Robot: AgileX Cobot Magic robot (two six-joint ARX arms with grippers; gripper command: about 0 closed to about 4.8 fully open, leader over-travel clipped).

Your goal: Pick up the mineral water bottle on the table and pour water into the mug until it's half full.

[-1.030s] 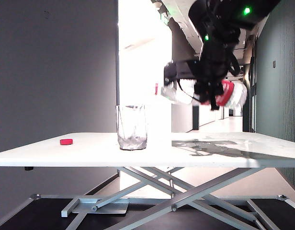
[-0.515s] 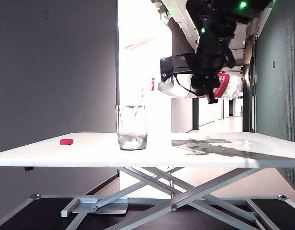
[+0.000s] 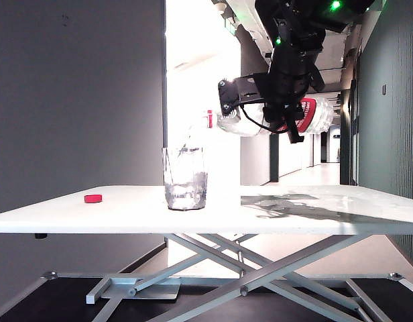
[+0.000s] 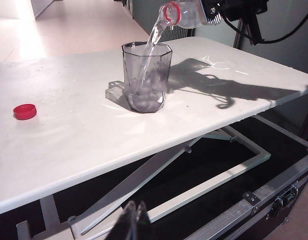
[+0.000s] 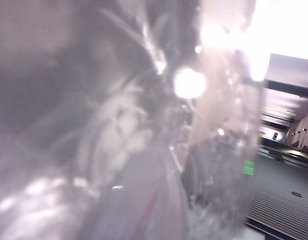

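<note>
The white table on its grey scissor frame carries the mug near its middle and a small red cap well off to the left. Above, the right gripper is clamped around the mineral water bottle, held almost level with its red-ringed neck over the mug; water streams into the glass. The left gripper sits low before the table edge, jaws pressed together, holding nothing.
</note>
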